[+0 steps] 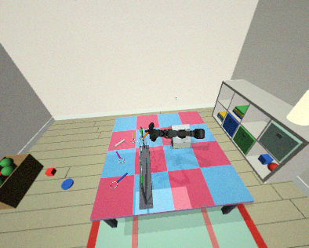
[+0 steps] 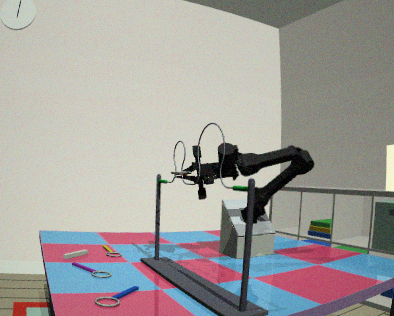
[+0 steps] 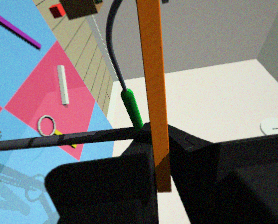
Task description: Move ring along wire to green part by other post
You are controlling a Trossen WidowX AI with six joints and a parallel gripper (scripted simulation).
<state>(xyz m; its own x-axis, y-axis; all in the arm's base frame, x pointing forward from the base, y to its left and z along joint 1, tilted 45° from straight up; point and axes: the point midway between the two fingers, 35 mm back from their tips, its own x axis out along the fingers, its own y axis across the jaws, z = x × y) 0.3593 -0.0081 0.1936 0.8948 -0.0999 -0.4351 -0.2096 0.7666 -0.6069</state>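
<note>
The fingers pinch the orange handle (image 1: 146, 135) (image 3: 156, 90), which extends beyond them near a green wire section (image 3: 132, 107).

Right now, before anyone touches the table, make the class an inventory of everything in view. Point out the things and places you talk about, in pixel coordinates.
Table (image 1: 227, 188) (image 2: 310, 280): one, red-blue checks, centre
Stand base (image 1: 146, 202) (image 2: 200, 285): one, grey, on table
Posts (image 2: 158, 220) (image 2: 247, 250): two, grey, on base
Wire (image 2: 212, 123) (image 3: 110, 45): one, grey, green ends, between posts
Orange-handled ring (image 1: 145, 134) (image 2: 180, 173) (image 3: 154, 85): one, in end effector
Loose handled rings: three, blue (image 1: 122, 177) (image 2: 129, 292), purple (image 1: 118, 155) (image 2: 84, 268) (image 3: 22, 34), yellow (image 1: 133, 135) (image 2: 107, 248) (image 3: 58, 132), on table
Bar (image 1: 120, 142) (image 2: 76, 254) (image 3: 62, 85): one, white, on table
Cube (image 1: 50, 172) (image 3: 57, 10), disc (image 1: 67, 184): one each, red, blue, floor
Box (image 1: 21, 184) (image 3: 77, 10): one, brown, green balls inside, floor
Mat (image 1: 169, 227): one, pale green-red, under table
Cube shelf (image 1: 255, 102) (image 2: 325, 190): one, white-grey, right; holds bins, books, blue cube, red ball
Lampshade (image 1: 299, 111) (image 2: 390, 165): one, cream, right
Clock (image 2: 18, 13) (image 3: 270, 127): one, pale, wall
Pedestal (image 1: 181, 146) (image 2: 250, 245): one, grey, on table
Arm (image 1: 169, 133) (image 2: 270, 157): one, black, on pedestal
End effector (image 1: 149, 133) (image 2: 184, 175) (image 3: 153, 127): one, black, arm's tip
</note>
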